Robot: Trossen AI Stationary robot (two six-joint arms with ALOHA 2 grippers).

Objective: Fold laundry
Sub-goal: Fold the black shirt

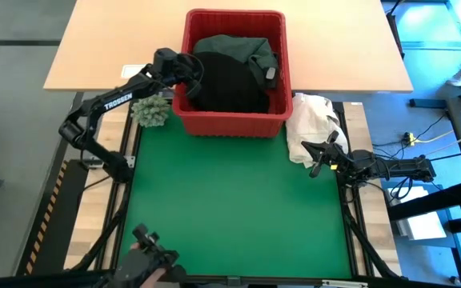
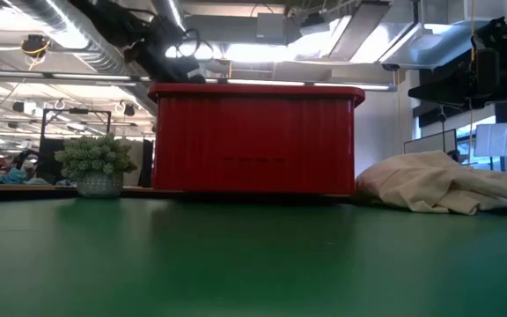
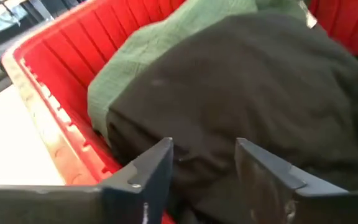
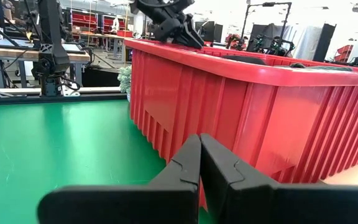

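A red plastic basket [image 1: 230, 124] stands at the far end of the green mat. The laundry lies heaped inside it: a black garment [image 1: 229, 80] on top and in front, a dark green one [image 1: 250, 44] behind and beside it. My left gripper [image 1: 192, 72] hangs open over the basket's left rim, slanting down. Its fingers [image 3: 157, 168] stand just above the black garment [image 3: 253, 81], and I see nothing between them. My right gripper [image 1: 318, 160] rests shut and level at the table's right side, pointing at the basket's wall [image 4: 272, 118].
A cream-white cloth heap [image 1: 310, 120] lies right of the basket, next to my right gripper. A small grey-green potted plant [image 1: 150, 110] stands left of the basket. The green mat [image 1: 230, 208] stretches bare in front of the basket. A dark device [image 1: 152, 254] sits at the near edge.
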